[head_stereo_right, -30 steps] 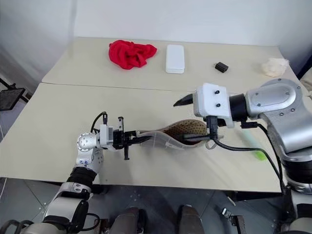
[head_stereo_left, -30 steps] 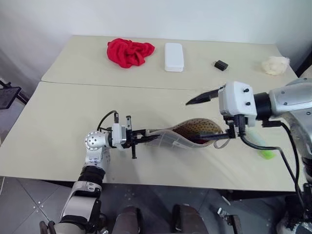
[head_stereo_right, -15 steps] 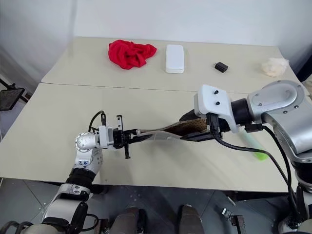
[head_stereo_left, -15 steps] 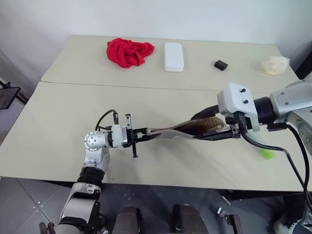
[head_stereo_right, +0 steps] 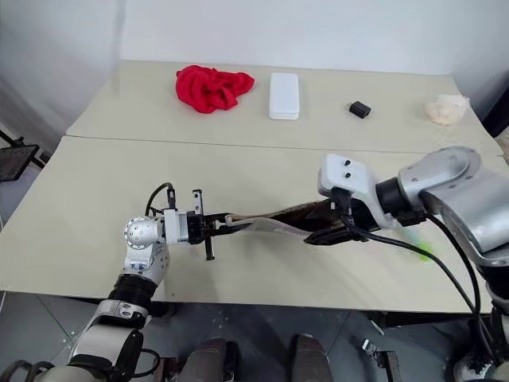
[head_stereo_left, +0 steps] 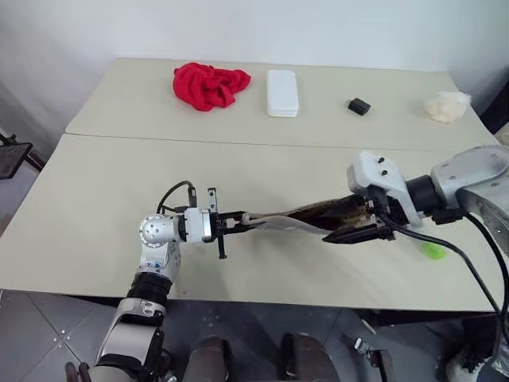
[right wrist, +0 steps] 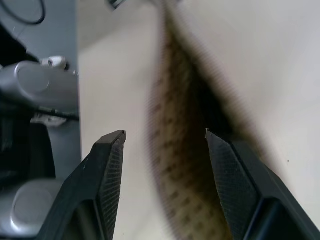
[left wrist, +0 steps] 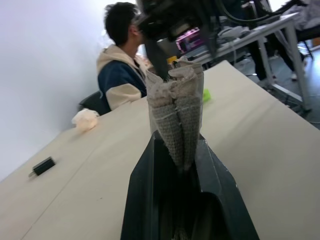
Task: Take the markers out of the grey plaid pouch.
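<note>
Your flat grey plaid fabric pouch (head_stereo_left: 298,220), soft and limp, hangs just above the beige table (head_stereo_left: 95,199), left gripper (head_stereo_left: 232,222) clamped on its end. Right gripper (head_stereo_left: 355,224), fingers apart, straddles the lined mouth; reach inside gently. A pale thing with a bright green end (head_stereo_left: 433,250) lies beside.

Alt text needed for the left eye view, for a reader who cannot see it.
Two robot hands stretch the grey plaid pouch above a beige table: the left hand pinches one end, the right hand works at its open mouth. A pale thing with a green end lies beside the right arm.
</note>
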Tool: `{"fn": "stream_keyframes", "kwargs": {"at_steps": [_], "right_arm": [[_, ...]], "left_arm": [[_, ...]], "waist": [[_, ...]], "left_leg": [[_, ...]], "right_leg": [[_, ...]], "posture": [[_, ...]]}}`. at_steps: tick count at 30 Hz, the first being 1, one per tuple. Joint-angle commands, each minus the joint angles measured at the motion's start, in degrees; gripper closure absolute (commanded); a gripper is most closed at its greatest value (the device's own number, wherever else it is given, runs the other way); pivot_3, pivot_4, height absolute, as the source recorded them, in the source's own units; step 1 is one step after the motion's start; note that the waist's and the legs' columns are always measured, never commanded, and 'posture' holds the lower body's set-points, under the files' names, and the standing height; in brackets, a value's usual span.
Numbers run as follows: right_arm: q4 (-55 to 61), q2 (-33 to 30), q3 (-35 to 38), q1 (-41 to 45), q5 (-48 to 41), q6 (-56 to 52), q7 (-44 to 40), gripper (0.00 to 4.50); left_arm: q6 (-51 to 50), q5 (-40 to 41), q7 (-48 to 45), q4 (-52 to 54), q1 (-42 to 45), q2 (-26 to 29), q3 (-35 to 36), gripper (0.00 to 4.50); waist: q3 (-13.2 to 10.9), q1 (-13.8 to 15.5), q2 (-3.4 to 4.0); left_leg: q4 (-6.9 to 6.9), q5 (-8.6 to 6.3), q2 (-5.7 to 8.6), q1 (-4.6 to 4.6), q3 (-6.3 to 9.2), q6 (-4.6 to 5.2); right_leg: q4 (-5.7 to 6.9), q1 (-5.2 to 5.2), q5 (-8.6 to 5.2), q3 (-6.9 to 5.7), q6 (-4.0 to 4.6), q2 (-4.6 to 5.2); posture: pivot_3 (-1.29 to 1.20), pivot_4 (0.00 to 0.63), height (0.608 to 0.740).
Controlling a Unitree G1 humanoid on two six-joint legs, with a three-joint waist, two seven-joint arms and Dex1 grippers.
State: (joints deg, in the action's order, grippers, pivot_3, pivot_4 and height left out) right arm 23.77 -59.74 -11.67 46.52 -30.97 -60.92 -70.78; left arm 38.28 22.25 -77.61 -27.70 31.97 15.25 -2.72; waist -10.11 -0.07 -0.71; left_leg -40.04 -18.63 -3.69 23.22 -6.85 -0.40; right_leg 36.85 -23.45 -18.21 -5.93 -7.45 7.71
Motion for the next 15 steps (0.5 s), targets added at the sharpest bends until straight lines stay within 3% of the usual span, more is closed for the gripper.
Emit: {"fn": "stream_keyframes", "kwargs": {"at_steps": [1, 3, 5, 10, 15], "right_arm": [[-0.80, 1.13, 1.30, 2.13, -2.80, -4.56, 1.17, 1.88], [-1.54, 2.17, 2.83, 2.36, -5.45, -7.52, 1.46, 1.88], [-2.51, 3.49, 4.70, 2.59, -7.80, -10.27, 2.56, 2.23], [-4.60, 4.76, 6.34, 2.65, -9.51, -12.66, 5.33, 3.75], [-2.51, 3.87, 1.80, 2.00, -3.23, -7.04, 10.06, 3.75]], "left_arm": [[1.14, 0.50, -0.34, 1.63, -0.52, 0.15, -0.43, 4.50], [1.24, 0.56, -0.41, 1.52, -0.69, 0.28, -0.60, 4.50], [1.39, 0.50, -0.48, 1.36, -0.86, 0.42, -0.76, 4.50], [1.52, 0.32, -0.54, 1.01, -1.11, 0.54, -0.97, 4.50], [1.26, 0.43, -0.40, 0.97, -1.00, 0.56, -0.79, 4.50]], "waist": [[0.00, -0.01, 0.00], [0.00, 0.04, 0.00], [0.00, 0.08, 0.00], [0.00, 0.08, 0.00], [0.00, -0.02, 0.00]], "left_leg": [[0.01, 0.00, -0.01, 0.00, 0.00, 0.00], [0.01, 0.00, 0.00, 0.01, 0.00, 0.00], [0.01, 0.00, 0.00, 0.01, 0.02, 0.00], [0.00, 0.00, 0.00, 0.02, 0.01, 0.01], [0.01, 0.00, 0.00, 0.02, 0.00, 0.01]], "right_leg": [[0.00, 0.00, 0.00, 0.00, 0.00, -0.01], [-0.01, 0.00, 0.00, 0.00, 0.00, 0.00], [-0.02, 0.01, 0.00, -0.01, 0.00, 0.00], [-0.01, 0.01, 0.00, 0.00, 0.00, 0.01], [-0.01, -0.01, 0.00, 0.00, 0.00, 0.00]], "posture": [[0.00, 0.150, 0.740], [0.00, 0.150, 0.740], [0.00, 0.150, 0.740], [0.00, 0.150, 0.740], [0.00, 0.150, 0.740]]}}
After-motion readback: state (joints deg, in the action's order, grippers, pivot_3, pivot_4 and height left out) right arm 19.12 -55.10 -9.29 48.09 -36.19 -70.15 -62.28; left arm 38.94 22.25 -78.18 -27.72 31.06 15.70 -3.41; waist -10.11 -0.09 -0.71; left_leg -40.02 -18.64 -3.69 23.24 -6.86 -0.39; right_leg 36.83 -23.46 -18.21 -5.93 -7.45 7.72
